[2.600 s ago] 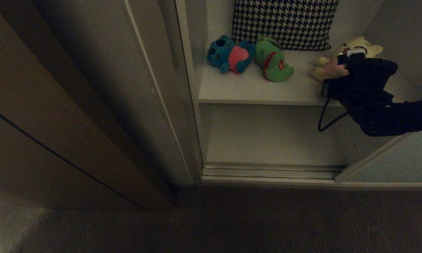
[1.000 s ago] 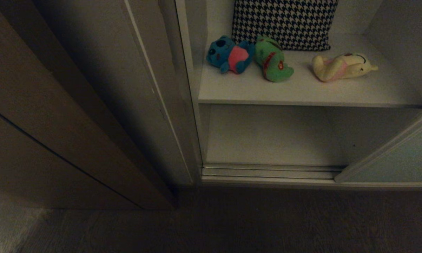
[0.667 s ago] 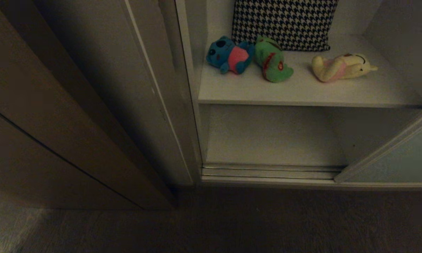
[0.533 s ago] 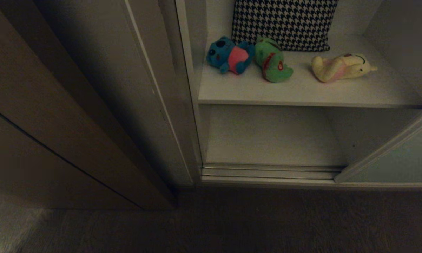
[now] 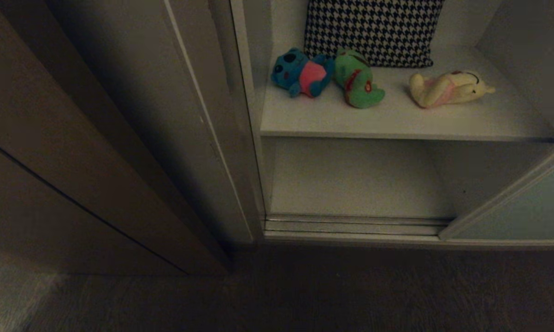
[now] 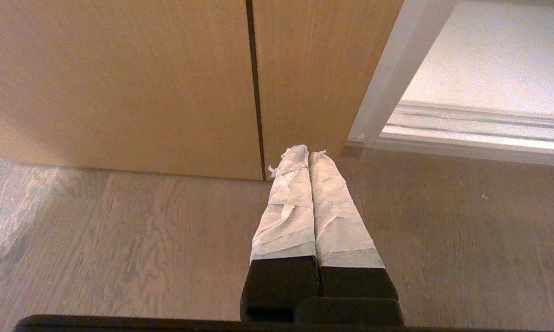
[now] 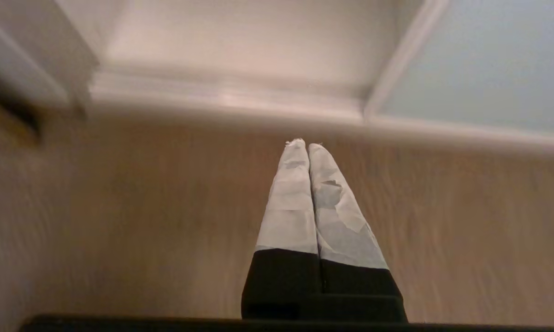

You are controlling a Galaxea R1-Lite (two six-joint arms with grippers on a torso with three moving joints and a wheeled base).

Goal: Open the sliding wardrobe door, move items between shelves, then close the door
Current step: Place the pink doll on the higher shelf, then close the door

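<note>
Tools: left gripper (image 6: 308, 159), tape-wrapped fingers pressed together, nothing held, hung over the grey wood floor (image 6: 120, 240) by a tan wooden panel (image 6: 120, 83). Right gripper (image 7: 307, 150), likewise clenched and empty, above the floor near the silver floor rails (image 5: 355, 224).

Sliding wardrobe door (image 5: 516, 212): pale grey-green panel, cream-framed, at far right; opening uncovered. Closing is judged outstanding.

Shelves: upper white board (image 5: 397, 120) bearing all items; lower white board (image 5: 355, 184) bare. Transfer is judged complete.

Houndstooth cloth (image 5: 374, 30): at the back.

Items, plush, lying down, left to right: blue toy (image 5: 300, 74), pink belly; green frog (image 5: 357, 80), touching it; yellow toy (image 5: 447, 87), apart.
</note>
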